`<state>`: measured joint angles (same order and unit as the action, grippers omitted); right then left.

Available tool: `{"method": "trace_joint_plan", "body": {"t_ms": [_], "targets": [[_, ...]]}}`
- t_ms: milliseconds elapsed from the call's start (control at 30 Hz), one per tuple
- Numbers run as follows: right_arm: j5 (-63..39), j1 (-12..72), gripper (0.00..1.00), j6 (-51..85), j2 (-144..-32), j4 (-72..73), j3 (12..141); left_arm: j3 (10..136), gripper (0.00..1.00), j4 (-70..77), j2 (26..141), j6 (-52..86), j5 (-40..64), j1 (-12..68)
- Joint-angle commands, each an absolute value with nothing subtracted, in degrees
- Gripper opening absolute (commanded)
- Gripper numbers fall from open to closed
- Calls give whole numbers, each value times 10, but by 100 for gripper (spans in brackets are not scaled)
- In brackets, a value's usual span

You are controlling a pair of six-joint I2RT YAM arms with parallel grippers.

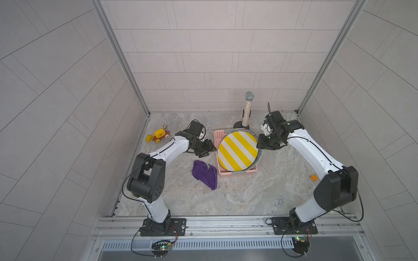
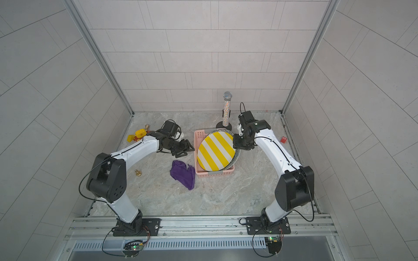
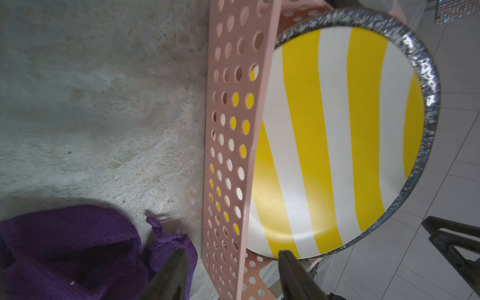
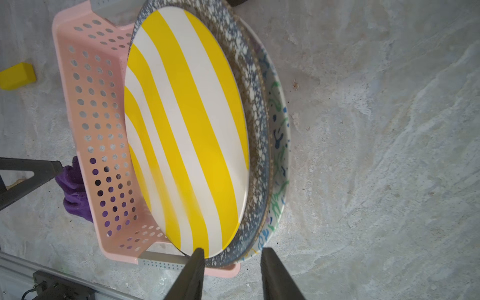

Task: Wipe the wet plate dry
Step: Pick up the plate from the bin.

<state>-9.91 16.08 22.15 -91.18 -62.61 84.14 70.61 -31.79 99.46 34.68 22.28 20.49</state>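
Left claw stands with its fingers apart, astride one long wall of the pink basket. One finger hangs outside the basket and the other inside it, over the edge of the striped plate. A gap shows on each side of the wall, so nothing is gripped.

Right claw sits at the basket's opposite long side, its fingers bracketing the stacked plate rims that jut over that wall. Whether they press on the rims or only flank them cannot be told.

The striped plate lies tilted in the basket, yellow and white bands facing up. Its low edge is down inside the wall that the left claw straddles, and its high edge is up at the wall by the right claw. Under it lies a speckled grey plate, and under that a white plate with blue and green squiggles.

A purple cloth lies crumpled on the table, just beside the basket, outside the wall that the left claw straddles. A glittery microphone stands upright just beyond the basket's far end. A yellow toy vehicle sits well apart from the basket, past the left arm's wrist.
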Motion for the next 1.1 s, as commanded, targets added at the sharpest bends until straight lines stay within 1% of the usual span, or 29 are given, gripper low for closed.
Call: {"method": "trace_joint_plan", "body": {"t_ms": [0, 133, 167, 233, 333, 533, 567, 600, 667, 700, 767, 833, 900, 967, 1033, 1067], "targets": [[-83, 163, 40, 215, -937, -597, 856, 717, 53, -333, 1002, 326, 240, 206], [-75, 167, 39, 215, -962, -594, 866, 713, 38, -328, 1013, 325, 249, 206], [-74, 167, 39, 215, -964, -591, 864, 713, 36, -327, 1016, 325, 250, 206], [-76, 168, 38, 213, -969, -582, 855, 711, 33, -324, 1021, 325, 255, 206], [-72, 171, 33, 208, -974, -586, 858, 708, 31, -319, 1026, 325, 261, 206], [-88, 174, 32, 210, -986, -580, 857, 707, 26, -316, 1040, 322, 266, 206], [-81, 175, 32, 212, -992, -584, 860, 708, 26, -316, 1041, 322, 267, 206], [-71, 178, 35, 212, -997, -589, 862, 708, 26, -316, 1041, 322, 267, 206], [-55, 182, 45, 213, -1006, -595, 865, 709, 26, -315, 1042, 322, 268, 206], [-51, 184, 48, 213, -1010, -599, 867, 709, 26, -315, 1043, 322, 267, 206], [-51, 190, 51, 212, -1015, -601, 867, 712, 26, -315, 1044, 322, 269, 206], [-80, 192, 51, 214, -1018, -588, 857, 713, 26, -314, 1048, 322, 272, 206], [-146, 187, 47, 226, -1015, -566, 844, 715, 25, -313, 1052, 321, 275, 206], [-225, 175, 39, 249, -1000, -536, 828, 715, 25, -313, 1055, 320, 276, 206], [-311, 164, 33, 288, -971, -480, 800, 713, 25, -312, 1056, 319, 276, 206], [-334, 158, 27, 306, -956, -457, 785, 713, 25, -311, 1056, 318, 278, 206]]}}
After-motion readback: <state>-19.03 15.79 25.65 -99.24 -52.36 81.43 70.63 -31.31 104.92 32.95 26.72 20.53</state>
